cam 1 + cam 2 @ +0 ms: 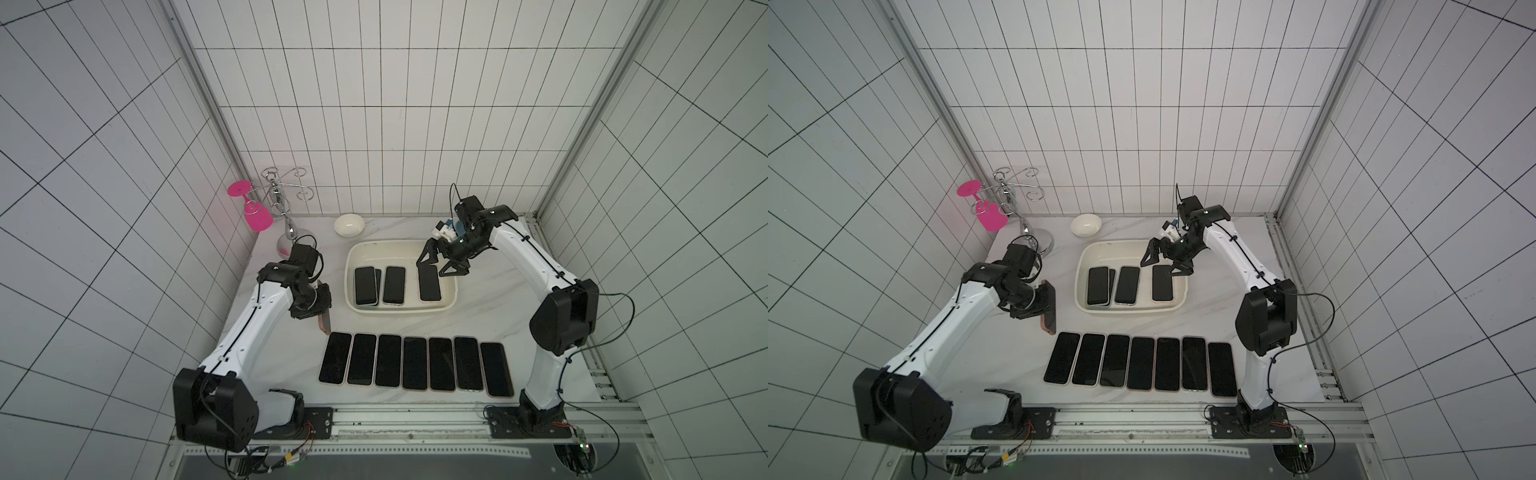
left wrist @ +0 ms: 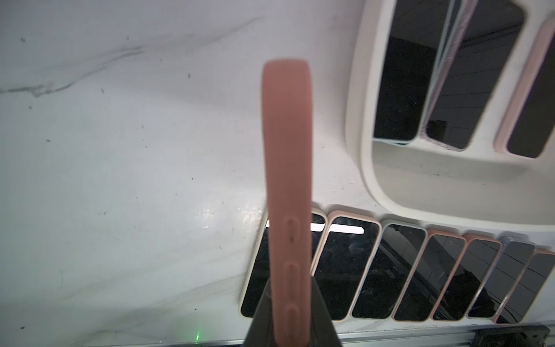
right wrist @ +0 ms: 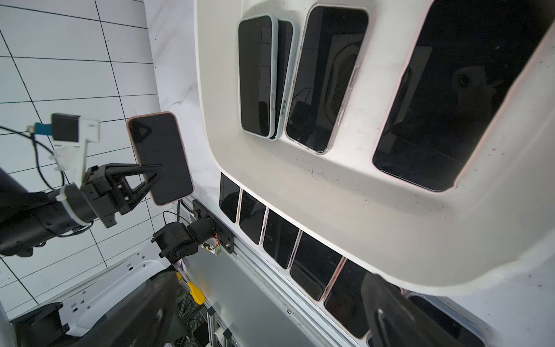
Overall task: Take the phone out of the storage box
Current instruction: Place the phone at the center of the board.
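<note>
Phone (image 1: 429, 284) under right claw (image 1: 440, 268) lies flat in box (image 1: 374, 253), three more beside it. Right claw is spread wide, hovering just over it, so the pick step looks to be starting. Left claw (image 3: 154, 175) pinches pink phone (image 2: 286, 180) on edge above table (image 1: 498, 299), beside row (image 1: 415, 363). Next, likely: lower right claw astride the long edges, then close; box wall is near, so little room.

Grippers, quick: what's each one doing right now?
Left gripper: shut on the pink-cased phone, outside the storage box.
Right gripper: open, empty, over the storage box.
</note>
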